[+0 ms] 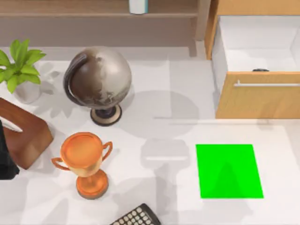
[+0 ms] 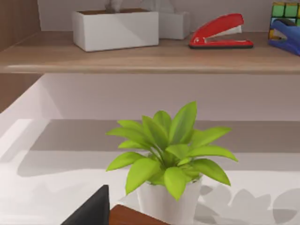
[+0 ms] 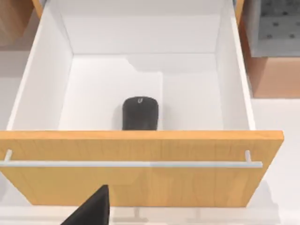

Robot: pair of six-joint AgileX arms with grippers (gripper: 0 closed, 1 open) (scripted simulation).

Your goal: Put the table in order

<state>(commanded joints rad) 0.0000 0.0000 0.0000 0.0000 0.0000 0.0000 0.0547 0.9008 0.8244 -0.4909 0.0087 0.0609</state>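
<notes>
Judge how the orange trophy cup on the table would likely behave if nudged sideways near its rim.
The trophy would probably tip rather than slide: its wide bowl sits on a narrow stem above a smaller round base. Its glossy surface looks slippery, so a pincer might slip. Once over, it could roll on the white table towards the calculator.

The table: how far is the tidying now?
Done, it seems: a black mouse lies inside the open drawer. In hand: nothing visible in either pincer's grasp. Left: the drawer is not yet closed, and the globe, trophy, calculator and green mat stand on the table.
</notes>
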